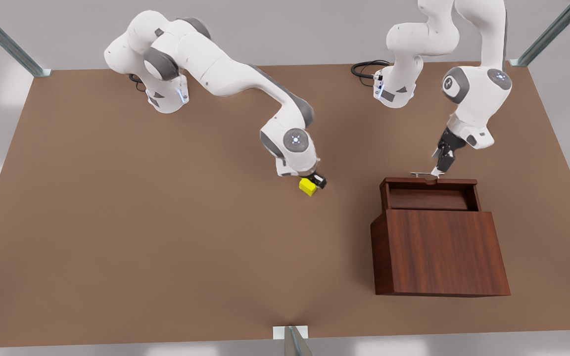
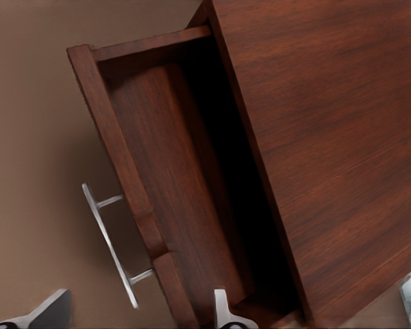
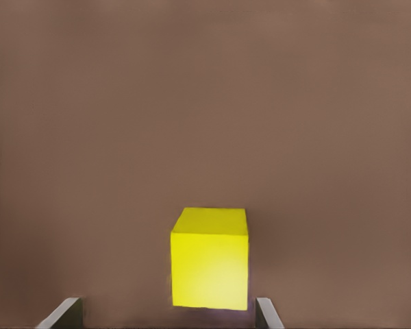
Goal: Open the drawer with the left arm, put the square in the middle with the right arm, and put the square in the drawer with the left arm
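The dark wood cabinet [image 1: 438, 252] stands at the front view's right with its drawer [image 1: 431, 198] pulled out toward the arm bases; the tray [image 2: 171, 192] holds nothing. My left gripper [image 1: 438, 169] hangs open just above the thin silver handle [image 2: 109, 240], its fingertips [image 2: 226, 314] straddling the drawer's front board near one handle end. The yellow square [image 1: 308, 187] rests on the brown tabletop near the table's middle. My right gripper [image 1: 316, 182] is low over it and open, the square [image 3: 209, 264] sitting between its fingertips [image 3: 65, 313] with a gap on one side.
Both arm bases stand along the table's far edge. A wide black cable loop [image 1: 366, 69] lies by the left arm's base. Metal frame posts [image 1: 292, 341] rise at the table's corners and front edge. Bare brown tabletop [image 1: 141, 222] stretches across the front view's left.
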